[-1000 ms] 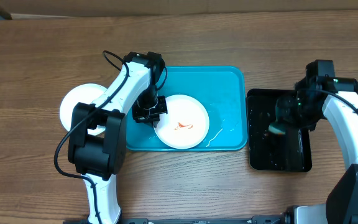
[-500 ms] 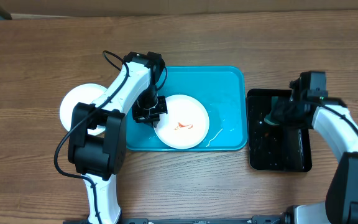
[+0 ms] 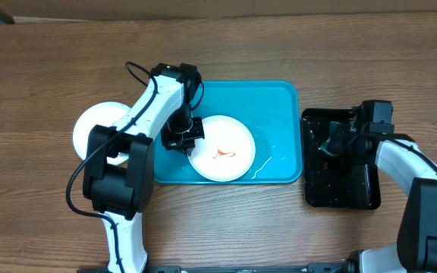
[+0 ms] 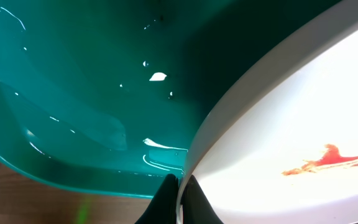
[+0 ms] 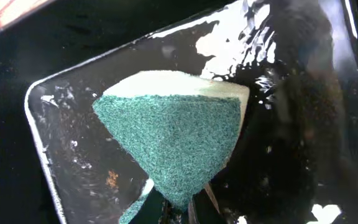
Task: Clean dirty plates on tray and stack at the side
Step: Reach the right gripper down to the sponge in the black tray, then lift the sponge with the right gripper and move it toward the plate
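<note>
A white plate [image 3: 230, 148] with an orange-red smear [image 3: 224, 155] lies on the turquoise tray [image 3: 279, 106]. My left gripper [image 3: 190, 135] is shut on the plate's left rim. In the left wrist view its fingertips [image 4: 180, 200] pinch the rim of the plate [image 4: 291, 112], with the wet tray [image 4: 73, 93] behind. Another white plate [image 3: 93, 125] rests on the table left of the tray, partly hidden by the left arm. My right gripper [image 3: 331, 148] hangs over the black tray, shut on a green scouring sponge [image 5: 179, 137] with a pale back.
The black tray [image 3: 340, 193] stands right of the turquoise tray; its floor [image 5: 61, 155] is wet with droplets and small specks. A thin streak of water lies on the turquoise tray right of the plate. Bare wooden table [image 3: 51, 61] surrounds both trays.
My right arm has swung left and down over the black tray, carrying the sponge. The left arm and the plate have not moved.
</note>
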